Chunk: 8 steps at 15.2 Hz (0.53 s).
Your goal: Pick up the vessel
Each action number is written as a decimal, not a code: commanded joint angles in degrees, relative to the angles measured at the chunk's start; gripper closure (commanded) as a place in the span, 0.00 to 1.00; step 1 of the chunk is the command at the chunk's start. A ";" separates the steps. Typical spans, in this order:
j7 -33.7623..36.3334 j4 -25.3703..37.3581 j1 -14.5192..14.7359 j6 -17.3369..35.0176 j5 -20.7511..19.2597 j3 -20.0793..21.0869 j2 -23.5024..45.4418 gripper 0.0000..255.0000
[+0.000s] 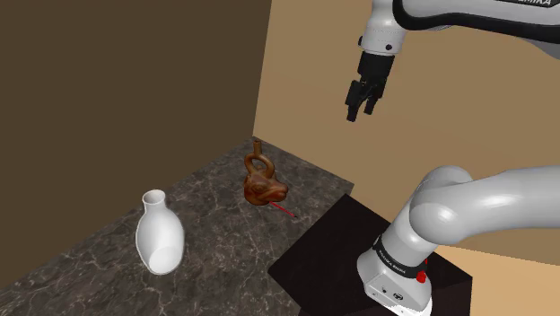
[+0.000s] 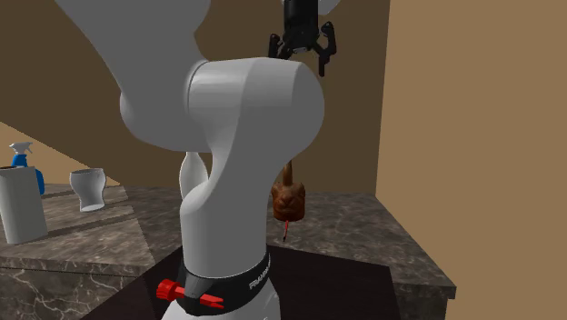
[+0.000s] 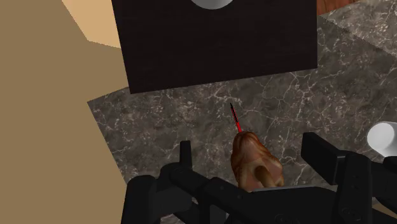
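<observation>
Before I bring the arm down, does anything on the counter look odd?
One thing: a thin red sliver pokes out from the base of the brown vessel onto the marble counter; what it is I cannot tell. The vessel and the white vase stand upright, nothing spilled.

The glossy brown vessel [image 1: 264,184] stands upright, loop handle on top. It sits well below the gripper [image 1: 361,114].

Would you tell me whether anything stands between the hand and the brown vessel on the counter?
Nothing visible does. The open hand hangs high above the brown vessel with only air between them; the white vase stands apart, toward the shoulder view's left.
</observation>
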 commanded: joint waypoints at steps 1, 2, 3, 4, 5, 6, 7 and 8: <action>0.00 0.00 0.00 0.00 0.00 0.00 0.00 0.00; -0.20 -0.81 0.37 2.15 0.12 0.05 1.08 0.00; -0.40 -1.54 0.74 4.31 0.23 0.11 2.24 0.00; -0.61 -2.20 1.11 6.46 0.34 0.17 3.48 0.00; -0.82 -2.77 1.48 8.62 0.46 0.23 4.80 0.00; -1.03 -3.27 1.85 10.77 0.57 0.30 6.18 0.00; -1.26 -3.69 2.21 12.91 0.69 0.38 7.64 0.00; -1.48 -4.03 2.58 15.05 0.80 0.46 9.17 0.00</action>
